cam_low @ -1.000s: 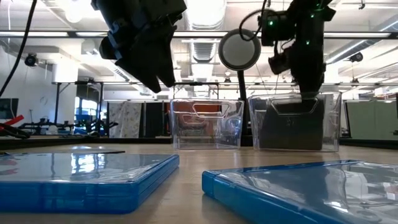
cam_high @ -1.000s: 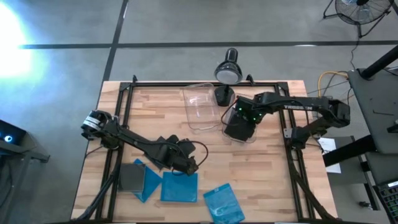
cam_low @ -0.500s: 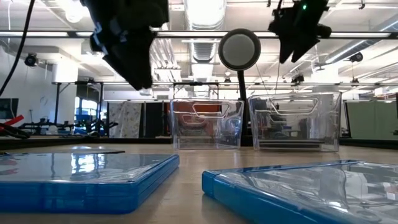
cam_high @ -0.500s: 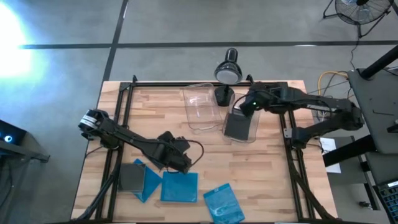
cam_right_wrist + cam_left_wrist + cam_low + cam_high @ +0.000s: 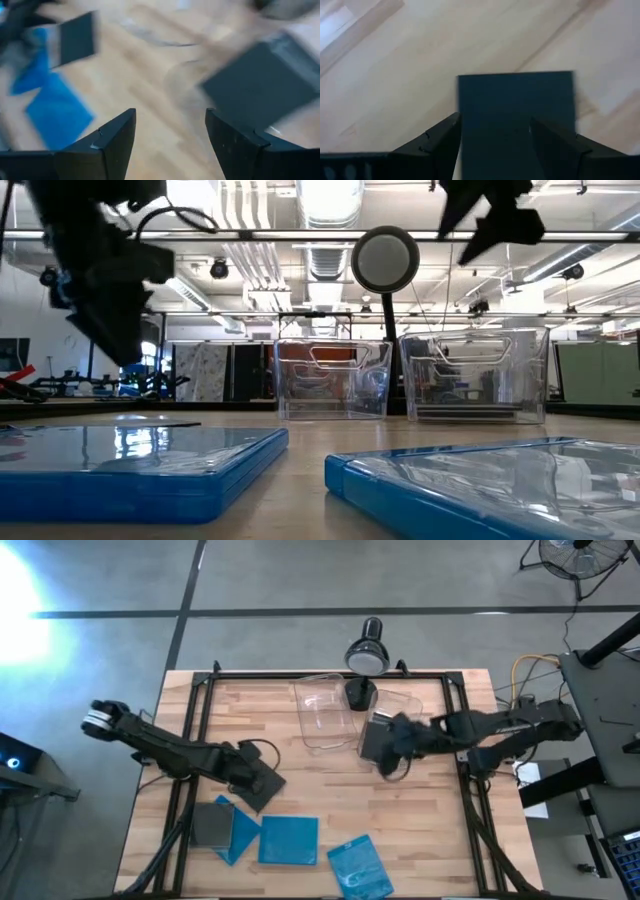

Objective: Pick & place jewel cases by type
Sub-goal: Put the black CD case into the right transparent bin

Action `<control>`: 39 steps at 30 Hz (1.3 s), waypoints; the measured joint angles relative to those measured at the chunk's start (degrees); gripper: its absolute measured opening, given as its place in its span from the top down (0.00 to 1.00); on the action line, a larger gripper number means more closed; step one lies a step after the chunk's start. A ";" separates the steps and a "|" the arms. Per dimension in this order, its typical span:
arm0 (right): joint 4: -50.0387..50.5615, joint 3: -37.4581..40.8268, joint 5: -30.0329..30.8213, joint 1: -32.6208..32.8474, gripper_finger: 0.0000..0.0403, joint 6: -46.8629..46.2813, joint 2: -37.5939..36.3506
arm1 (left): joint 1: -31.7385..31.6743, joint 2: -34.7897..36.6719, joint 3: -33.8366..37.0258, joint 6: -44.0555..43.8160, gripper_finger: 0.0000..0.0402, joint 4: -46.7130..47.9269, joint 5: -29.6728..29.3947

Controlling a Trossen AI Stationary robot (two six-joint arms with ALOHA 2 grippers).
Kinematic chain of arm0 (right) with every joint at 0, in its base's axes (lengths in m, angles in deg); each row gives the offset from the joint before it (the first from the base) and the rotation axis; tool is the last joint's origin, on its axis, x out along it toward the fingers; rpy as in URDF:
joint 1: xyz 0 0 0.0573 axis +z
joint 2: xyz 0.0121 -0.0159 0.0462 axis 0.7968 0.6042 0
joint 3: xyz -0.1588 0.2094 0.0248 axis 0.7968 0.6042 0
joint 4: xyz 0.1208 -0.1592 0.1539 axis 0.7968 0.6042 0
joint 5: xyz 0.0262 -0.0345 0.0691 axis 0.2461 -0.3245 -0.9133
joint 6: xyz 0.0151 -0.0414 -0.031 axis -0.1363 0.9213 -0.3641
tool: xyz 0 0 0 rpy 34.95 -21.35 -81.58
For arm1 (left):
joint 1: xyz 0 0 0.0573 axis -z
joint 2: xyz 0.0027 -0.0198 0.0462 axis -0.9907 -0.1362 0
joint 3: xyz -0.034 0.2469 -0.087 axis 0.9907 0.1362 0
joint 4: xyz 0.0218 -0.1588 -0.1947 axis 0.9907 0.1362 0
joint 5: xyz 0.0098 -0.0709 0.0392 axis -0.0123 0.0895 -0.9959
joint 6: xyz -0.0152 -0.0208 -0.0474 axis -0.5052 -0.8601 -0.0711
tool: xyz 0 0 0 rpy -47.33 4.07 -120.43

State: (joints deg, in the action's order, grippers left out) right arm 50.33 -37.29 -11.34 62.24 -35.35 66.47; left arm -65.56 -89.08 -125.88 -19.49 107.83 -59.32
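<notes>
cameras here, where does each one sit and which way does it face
High: overhead, straight down; both arms, table.
Low: table height, level toward two clear bins; arms above.
Left wrist: down past open left gripper at a dark jewel case.
Right wrist: past open right gripper; dark case in bin.
Shared: blue cases.

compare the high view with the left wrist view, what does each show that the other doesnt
Only the high view shows the whole layout: two clear bins at the table's far edge, a dark jewel case in the right bin, three blue jewel cases near the front, and the right gripper, empty, over that right bin. Only the left wrist view shows the left gripper open, its fingers either side of a dark jewel case. Both show that dark case and the wooden table.
</notes>
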 joint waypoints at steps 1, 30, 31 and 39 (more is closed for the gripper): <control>-2.52 0.00 -0.38 1.51 0.42 0.87 0.72 | -0.05 1.29 1.53 -0.32 0.47 0.35 0.00; -25.55 -7.13 -9.50 7.99 0.44 -4.54 30.90 | -1.25 -4.27 18.50 -12.06 0.47 -37.45 2.78; -26.48 -7.13 -9.31 7.81 0.44 -5.35 31.44 | -1.36 -5.66 18.50 -12.26 0.47 -40.44 2.44; -33.24 -7.13 -9.26 7.27 0.44 -6.82 34.16 | -5.47 -14.39 18.48 -11.24 0.47 -61.68 2.21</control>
State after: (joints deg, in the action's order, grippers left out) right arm 17.10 -44.42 -20.60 69.52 -42.17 100.63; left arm -71.03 -103.47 -107.40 -30.73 46.15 -57.10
